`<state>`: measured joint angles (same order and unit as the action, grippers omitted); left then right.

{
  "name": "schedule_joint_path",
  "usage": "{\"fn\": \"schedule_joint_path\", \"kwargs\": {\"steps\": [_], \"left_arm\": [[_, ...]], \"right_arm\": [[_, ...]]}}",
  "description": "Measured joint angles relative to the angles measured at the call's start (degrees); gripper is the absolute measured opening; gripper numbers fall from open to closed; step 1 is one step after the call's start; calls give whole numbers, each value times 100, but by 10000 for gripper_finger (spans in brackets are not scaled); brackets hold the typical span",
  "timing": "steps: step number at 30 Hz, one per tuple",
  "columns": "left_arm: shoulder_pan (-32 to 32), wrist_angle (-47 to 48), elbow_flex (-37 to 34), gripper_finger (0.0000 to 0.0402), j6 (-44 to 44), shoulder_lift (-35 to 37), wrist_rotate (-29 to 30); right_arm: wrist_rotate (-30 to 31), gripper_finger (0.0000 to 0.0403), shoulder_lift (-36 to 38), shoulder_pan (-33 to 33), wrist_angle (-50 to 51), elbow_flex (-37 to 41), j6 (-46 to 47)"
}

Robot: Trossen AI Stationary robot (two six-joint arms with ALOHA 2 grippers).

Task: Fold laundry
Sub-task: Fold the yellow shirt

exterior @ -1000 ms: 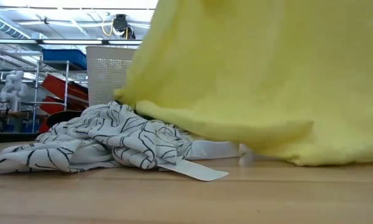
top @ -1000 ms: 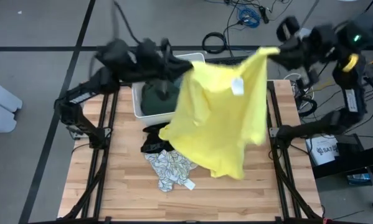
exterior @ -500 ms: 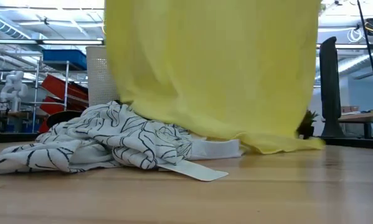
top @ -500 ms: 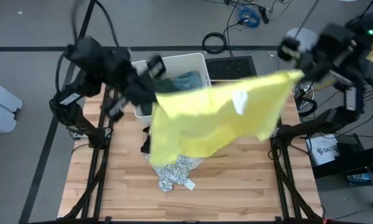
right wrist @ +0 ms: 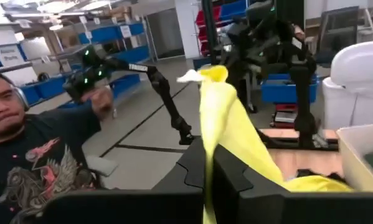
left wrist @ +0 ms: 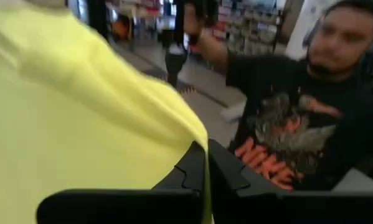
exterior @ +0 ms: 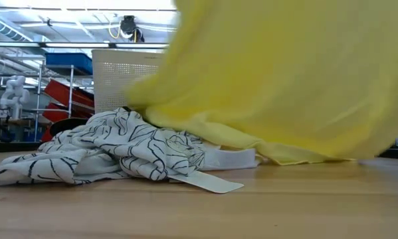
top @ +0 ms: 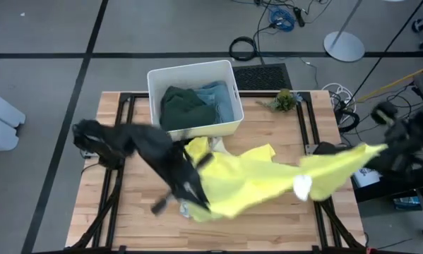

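From above I see the bright yellow cloth garment (top: 267,180) stretched lengthwise across the wooden table (top: 267,134) between my left gripper (top: 190,189) and right gripper (top: 388,144). The low view adds a white garment with black pattern (exterior: 112,154) lying underneath it. Both wrist views show my fingers pinched closed on yellow edges, with a person in a black shirt (left wrist: 298,118) beyond.
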<state>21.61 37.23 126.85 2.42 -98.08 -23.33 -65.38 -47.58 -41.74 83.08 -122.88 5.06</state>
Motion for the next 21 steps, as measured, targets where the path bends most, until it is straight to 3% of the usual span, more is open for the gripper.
{"fn": "schedule_joint_path", "kwargs": {"steps": [4, 7, 11, 17, 21], "left_arm": [[484, -85, -70, 7, -100, -552, 525], [719, -522, -74, 5, -114, -934, 603], [967, -1349, -75, 4, 117, -1362, 614], [1175, -2009, -77, 3, 389, -1704, 1211], [1272, -2116, -75, 3, 692, -1706, 1769]], "right_arm": [[-725, 0, 926, -867, 65, 764, 66], [-1446, 0, 1516, -1654, 155, 1322, -104], [-1506, 0, 2120, -2367, 156, 1885, 12], [-1593, 0, 2485, -2514, 113, 2557, 177], [-1596, 0, 2485, -2153, 103, 3099, 224]]}}
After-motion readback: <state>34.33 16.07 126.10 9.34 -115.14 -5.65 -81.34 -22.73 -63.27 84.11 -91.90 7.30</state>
